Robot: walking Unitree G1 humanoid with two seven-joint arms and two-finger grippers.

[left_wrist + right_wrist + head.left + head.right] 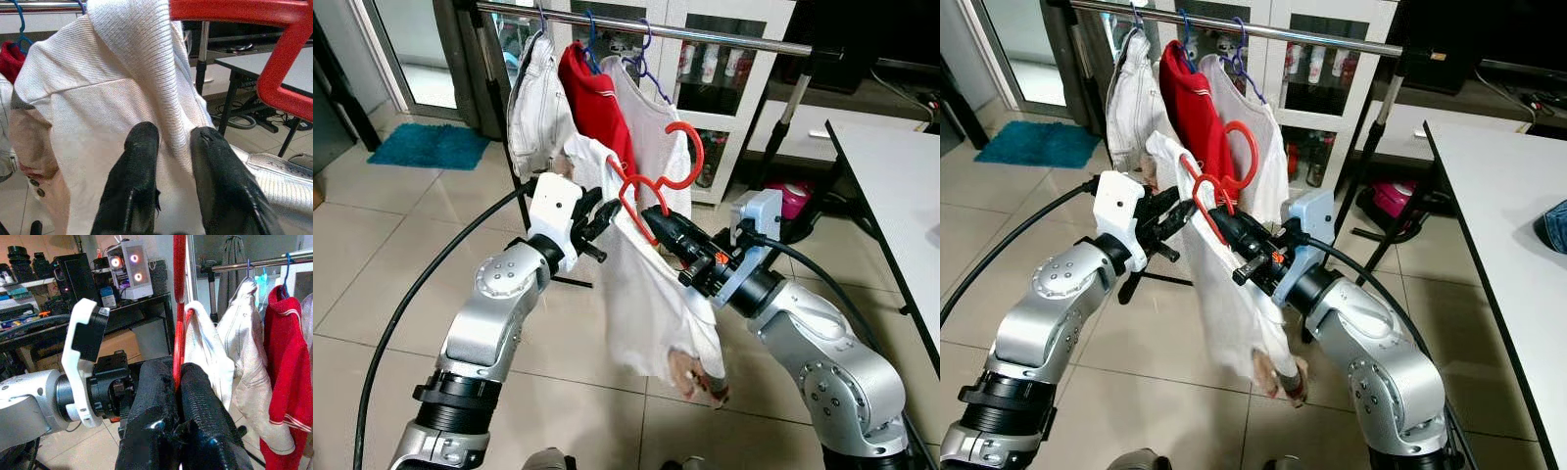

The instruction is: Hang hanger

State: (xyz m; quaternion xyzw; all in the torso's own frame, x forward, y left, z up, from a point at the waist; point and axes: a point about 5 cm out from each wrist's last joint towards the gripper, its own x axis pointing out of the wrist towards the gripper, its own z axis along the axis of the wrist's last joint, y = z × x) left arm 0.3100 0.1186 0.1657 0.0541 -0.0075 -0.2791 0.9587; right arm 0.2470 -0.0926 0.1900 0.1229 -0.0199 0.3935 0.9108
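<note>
1. Left eye view: the red hanger (658, 186) carries a white shirt (651, 294) and is held up in front of the metal rail (705, 34), its hook below the bar and not yet over it. The right gripper (656, 217) is clamped on the hanger's red frame; the left gripper (597, 217) is open at the shirt's shoulder
2. Right eye view: the same hold, with the shirt hanging loose between the silver arms and well above the floor tiles (1185, 392)
3. Left wrist view: both black fingers (137, 171) are open at a fold of ribbed white cloth. It looks soft and likely to slip
4. Right wrist view: the fingers (195, 411) squeeze the thin red bar. The plastic seems stiff and light, so lifting by the frame near the hook should steer best
</note>
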